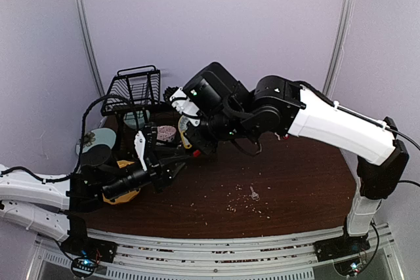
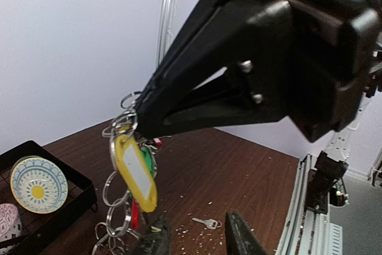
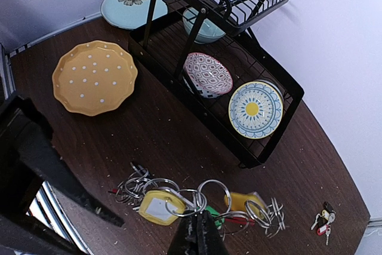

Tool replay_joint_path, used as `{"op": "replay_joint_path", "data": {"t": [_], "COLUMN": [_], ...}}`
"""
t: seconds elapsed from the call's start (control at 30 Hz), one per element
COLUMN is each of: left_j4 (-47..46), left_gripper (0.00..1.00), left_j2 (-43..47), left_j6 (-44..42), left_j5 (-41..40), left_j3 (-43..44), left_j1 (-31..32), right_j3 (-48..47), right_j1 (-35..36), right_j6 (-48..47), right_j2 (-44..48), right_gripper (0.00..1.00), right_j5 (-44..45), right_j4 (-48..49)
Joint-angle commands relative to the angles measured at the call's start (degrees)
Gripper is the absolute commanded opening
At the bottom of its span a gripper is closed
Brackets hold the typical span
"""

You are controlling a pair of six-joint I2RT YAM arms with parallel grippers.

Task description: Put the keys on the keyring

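Currently the right claw (image 3: 195,219) is pinched shut on one ring of the keyring (image 3: 158,206), a bunch of silvery metal rings and chain with yellow plastic tags and a red piece. It holds the bunch up off the dark brown wooden surface (image 1: 295,181), so the chain dangles. The left claw (image 2: 196,234) sits just below the bunch, fingers apart and nothing between them. A few small silver keys with red-pink and yellow heads (image 3: 322,222) lie loose on the surface, well apart from the keyring. The step in hand looks like presenting the ring for threading, with no key picked up yet. Next, the left claw probably has to fetch a key, which calls for a fine pinch on something thin and flat.
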State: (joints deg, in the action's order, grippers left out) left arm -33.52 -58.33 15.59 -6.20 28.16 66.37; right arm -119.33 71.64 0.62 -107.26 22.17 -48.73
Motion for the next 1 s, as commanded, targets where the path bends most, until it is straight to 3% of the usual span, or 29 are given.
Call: {"op": "replay_joint_path", "data": {"t": [0.0,0.57,0.97], "left_j4": [-2.7,-2.4,-10.5], "left_gripper": [0.35,0.4,0.38], "left_j2": [-1.8,-1.4,-1.6], "left_j6": [2.9,-0.1,-4.2], "left_j5": [-4.0,-4.5,0.8], "left_j3": [0.9,1.5,2.6], "left_j1": [-2.2,-5.1,-5.2], "right_j3": [1.2,3.6,5.5], "right_j1": [-0.2,0.0,0.6], "right_j6": [0.6,-0.3,-1.6], "right_j2": [3.4,5.1,5.6], "right_gripper": [0.0,0.0,0.0], "right_j5": [-1.7,-4.7,-5.9], "right_j4": [3.4,5.7,7.0]}}
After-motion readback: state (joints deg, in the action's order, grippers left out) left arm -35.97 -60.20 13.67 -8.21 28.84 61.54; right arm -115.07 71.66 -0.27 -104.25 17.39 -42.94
